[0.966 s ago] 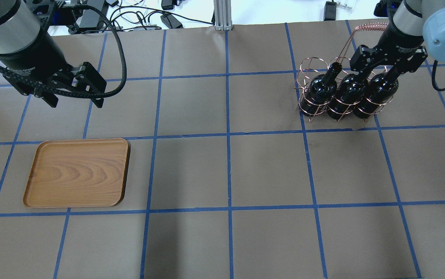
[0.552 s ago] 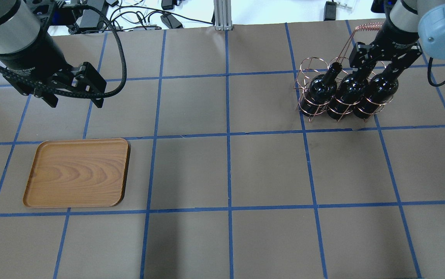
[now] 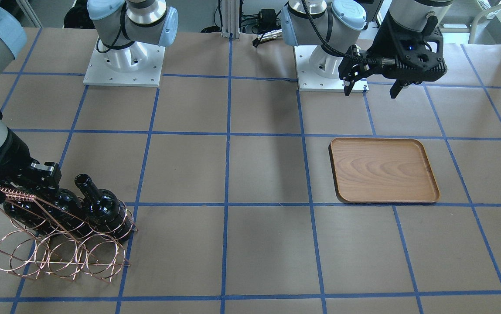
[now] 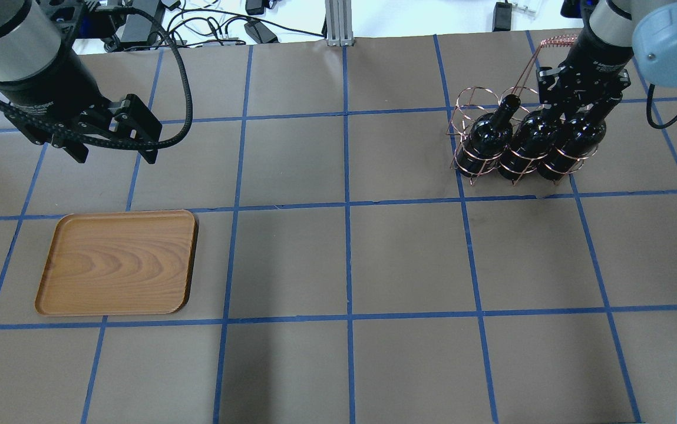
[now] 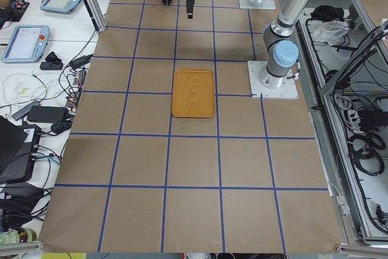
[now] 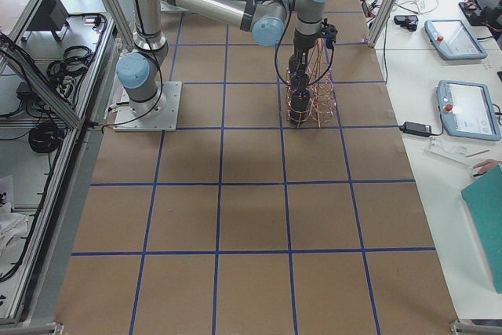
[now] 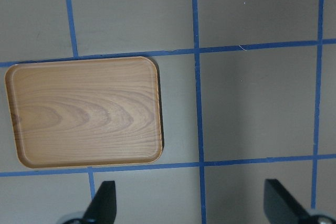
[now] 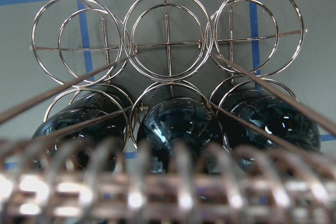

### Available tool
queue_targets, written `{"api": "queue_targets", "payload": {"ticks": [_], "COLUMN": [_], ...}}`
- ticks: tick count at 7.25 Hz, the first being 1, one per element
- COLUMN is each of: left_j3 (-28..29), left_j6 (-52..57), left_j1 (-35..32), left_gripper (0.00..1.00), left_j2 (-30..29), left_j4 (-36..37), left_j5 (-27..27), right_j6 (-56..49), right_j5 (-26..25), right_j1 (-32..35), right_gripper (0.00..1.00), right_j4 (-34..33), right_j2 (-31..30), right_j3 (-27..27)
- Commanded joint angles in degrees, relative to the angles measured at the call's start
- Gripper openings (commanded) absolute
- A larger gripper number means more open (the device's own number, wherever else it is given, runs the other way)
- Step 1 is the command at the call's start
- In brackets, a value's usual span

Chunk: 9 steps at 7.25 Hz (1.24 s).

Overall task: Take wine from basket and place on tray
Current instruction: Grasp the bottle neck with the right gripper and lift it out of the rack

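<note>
Three dark glass wine bottles point(image 4: 488, 135) stand side by side in the copper wire basket point(image 4: 468, 100) at the far right of the table; they also show in the front-facing view point(image 3: 102, 209) and the right wrist view point(image 8: 178, 124). My right gripper point(image 4: 578, 109) is low over the middle and right bottles and is closing. It hides their necks, so I cannot tell contact. The wooden tray point(image 4: 117, 262) lies bare at the near left. My left gripper point(image 4: 114, 156) is open and empty, high above the table beyond the tray point(image 7: 86, 111).
The basket's coil-wrapped handle point(image 4: 562, 40) rises just beside my right wrist and fills the bottom of the right wrist view. An aluminium post point(image 4: 338, 23) and cables lie past the far table edge. Both arm bases point(image 3: 124, 65) stand on the robot's side.
My right gripper has turned and shifted slightly toward the far edge, settling more squarely over the middle and right bottle necks. The left arm, tray and basket have not moved.
</note>
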Motion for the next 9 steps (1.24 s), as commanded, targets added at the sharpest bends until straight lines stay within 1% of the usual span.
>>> {"api": "queue_targets", "payload": {"ticks": [1,2,3,4,5,6,7,8,9], "left_j3": [0.0,0.0,0.0,0.0,0.0,0.0,0.0,0.0,0.0], "left_j6": [0.0,0.0,0.0,-0.2,-0.2,-0.2,-0.2,-0.2,-0.2], "left_j1": [0.0,0.0,-0.1,-0.2,-0.2,-0.2,-0.2,-0.3,-0.3], "left_gripper": [1.00,1.00,1.00,1.00,1.00,1.00,1.00,1.00,1.00], "left_j2": [0.0,0.0,-0.1,-0.1,-0.1,-0.1,-0.1,-0.1,-0.3], "left_j4": [-0.1,-0.1,0.0,0.1,0.2,0.1,0.2,0.0,0.2], "left_j5": [0.0,0.0,0.0,-0.2,-0.1,-0.3,-0.4,-0.3,-0.3], "right_j6": [-0.3,-0.6,-0.5,-0.3,-0.2,0.2,0.7,1.8,2.5], "right_j5": [0.7,0.8,0.8,0.9,0.8,0.7,-0.2,-0.2,-2.0], "right_j1": [0.0,0.0,0.0,0.0,0.0,0.2,0.4,0.8,1.9], "right_gripper": [0.17,0.13,0.34,0.20,0.13,0.11,0.05,0.03,0.03], "right_j4": [0.0,0.1,0.8,0.8,0.9,2.9,9.7,17.0,21.4], "right_j2": [0.1,-0.1,0.1,0.3,0.2,-0.3,-0.7,-2.0,-5.8], "right_j3": [-0.1,-1.0,-1.4,-1.4,-2.2,-3.9,-8.9,-13.4,-14.9]}}
